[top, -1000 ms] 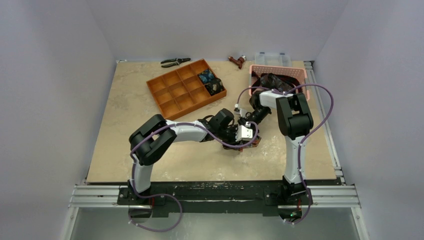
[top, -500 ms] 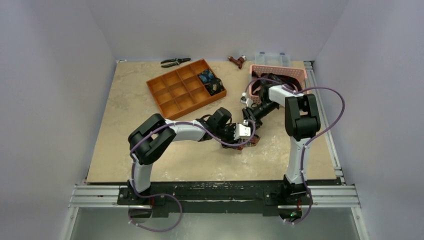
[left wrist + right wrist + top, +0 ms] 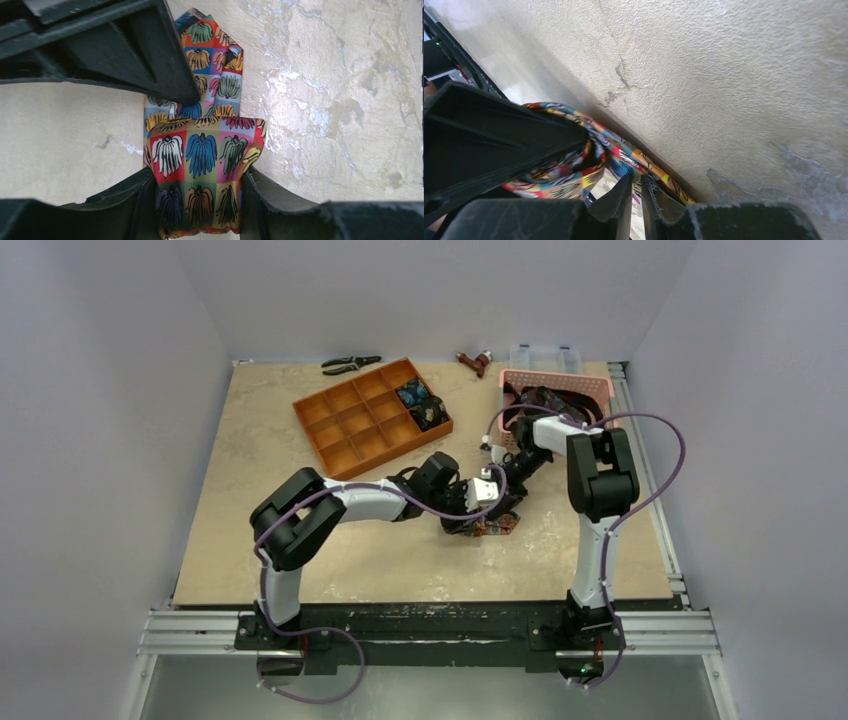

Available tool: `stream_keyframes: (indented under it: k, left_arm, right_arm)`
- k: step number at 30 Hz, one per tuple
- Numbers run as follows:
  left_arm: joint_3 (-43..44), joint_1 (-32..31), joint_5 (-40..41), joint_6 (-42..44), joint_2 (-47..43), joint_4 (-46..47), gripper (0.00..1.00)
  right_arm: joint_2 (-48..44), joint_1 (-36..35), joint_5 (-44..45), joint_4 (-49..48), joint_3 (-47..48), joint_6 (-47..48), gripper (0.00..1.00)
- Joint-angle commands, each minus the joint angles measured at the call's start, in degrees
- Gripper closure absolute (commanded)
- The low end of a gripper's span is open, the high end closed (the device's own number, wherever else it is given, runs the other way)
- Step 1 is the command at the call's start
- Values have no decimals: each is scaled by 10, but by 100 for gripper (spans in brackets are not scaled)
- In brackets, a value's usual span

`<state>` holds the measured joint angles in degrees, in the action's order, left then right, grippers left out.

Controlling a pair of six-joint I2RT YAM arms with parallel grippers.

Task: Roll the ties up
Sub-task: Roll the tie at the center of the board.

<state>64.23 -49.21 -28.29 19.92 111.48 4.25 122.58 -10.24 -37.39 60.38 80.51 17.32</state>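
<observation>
My left pincer (image 3: 199,172) clamped the folded orange-print tie (image 3: 202,140) at the table's (image 3: 260,460) four o'clock; my right pincer (image 3: 636,182), pressed nearly together, touched it from one o'clock.

Orange tray (image 3: 349,431), pliers (image 3: 350,364), pink basket (image 3: 560,379), perhaps a clamp (image 3: 475,361).

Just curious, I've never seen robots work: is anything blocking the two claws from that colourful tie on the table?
Nothing visible is. The left gripper holds the colourful tie between its fingers. The right gripper, with its fingers nearly together, sits right against the tie's folds.
</observation>
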Motion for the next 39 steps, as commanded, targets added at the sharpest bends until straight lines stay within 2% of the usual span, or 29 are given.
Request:
stream_keyframes:
  k: [1,4,11,16,19,24,26,29,33,36,39]
  left_arm:
    - [-24,13,65,-66,-64,26,88]
    - [-23,16,93,-71,-62,10,87]
    - [-26,16,124,-16,-19,-72,86]
    - [-35,11,117,18,-7,-92,82]
    - [-24,10,122,19,11,-122,79]
    - [-18,10,125,8,20,-134,77]
    - [-15,10,122,3,23,-136,77]
    - [-13,10,118,-2,26,-135,77]
    - [-9,10,116,-5,27,-134,76]
    - [-7,10,115,-6,29,-135,76]
    - [-7,10,115,-6,29,-138,76]
  right_arm:
    - [21,0,189,-69,-9,30,84]
    - [27,0,194,-65,1,34,84]
    - [32,-1,179,-52,16,44,83]
    - [34,-1,162,-49,29,49,80]
    - [43,0,114,-34,73,53,75]
    - [6,0,-9,22,115,60,55]
    - [-15,1,-54,44,105,61,49]
    - [-45,3,-115,64,72,63,47]
    - [-52,-1,-178,56,25,38,35]
    - [-35,-5,-187,46,18,25,34]
    - [-25,-13,-178,25,28,2,37]
